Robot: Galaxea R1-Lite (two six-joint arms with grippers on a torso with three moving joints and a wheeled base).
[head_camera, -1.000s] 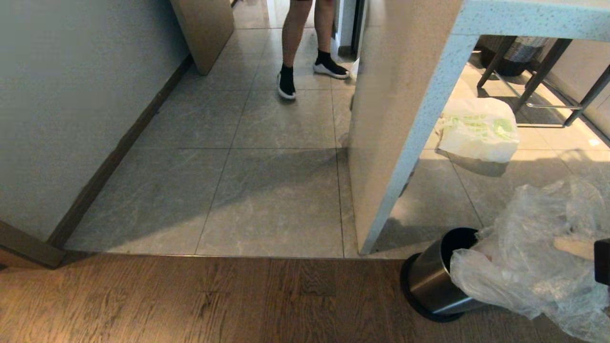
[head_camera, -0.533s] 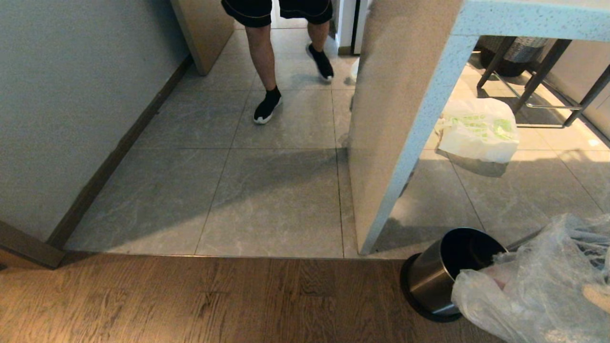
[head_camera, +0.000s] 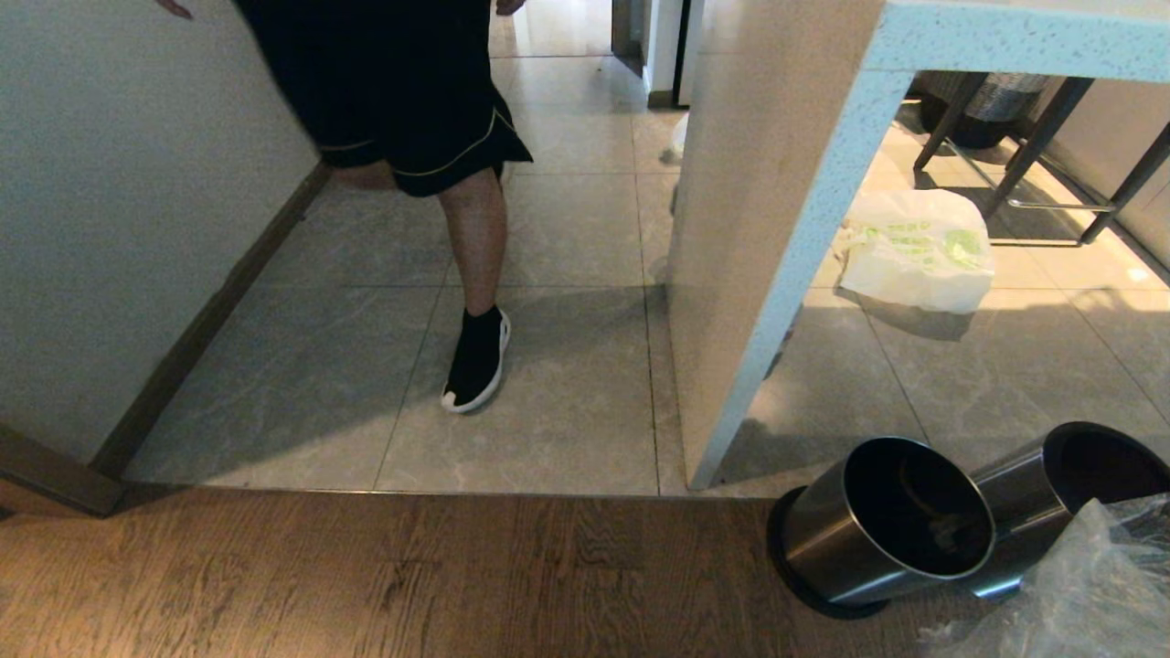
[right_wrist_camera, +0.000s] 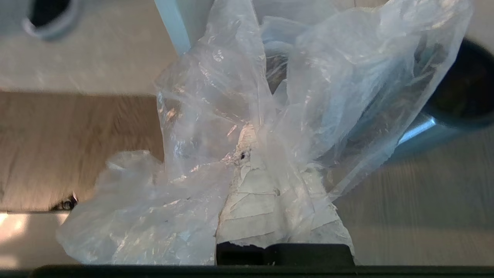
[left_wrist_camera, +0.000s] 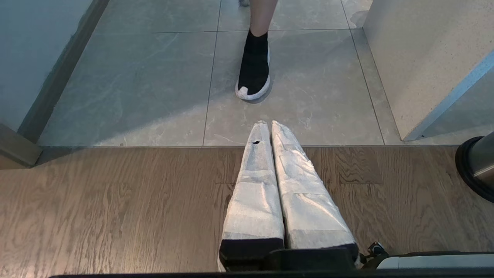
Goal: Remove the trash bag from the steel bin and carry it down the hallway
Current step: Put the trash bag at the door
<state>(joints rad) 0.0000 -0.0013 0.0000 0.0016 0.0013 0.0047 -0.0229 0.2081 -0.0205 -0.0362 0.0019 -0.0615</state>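
Trash bag [right_wrist_camera: 216, 162]: clear, crinkled plastic, out of the bin and bunched around the right gripper; in the head view only a corner of it [head_camera: 1088, 594] shows at the lower right, above the wooden floor beside the bins.
Right gripper [right_wrist_camera: 247, 154]: tape-wrapped fingers pressed together, clamped on the bag's plastic, which drapes over and to both sides of them.
Steel bin [head_camera: 877, 530]: standing on the wood floor by the tile edge, mouth uncovered, dark inside, with something small at the bottom that I cannot make out.
Second steel bin [head_camera: 1069, 484]: just beside the first, on its right, the two seeming to touch.
Left gripper [left_wrist_camera: 270, 127]: fingers closed together, holding nothing, above the wood floor [left_wrist_camera: 115, 208] near the tile edge.
Hallway [head_camera: 302, 366]: grey tiles ahead; a person [head_camera: 411, 100] in dark shorts stands on them, one black shoe [head_camera: 477, 361] planted close to the wood edge.
White shopping bag [head_camera: 914, 256]: on the tiles under the pale speckled surface [head_camera: 1005, 37].
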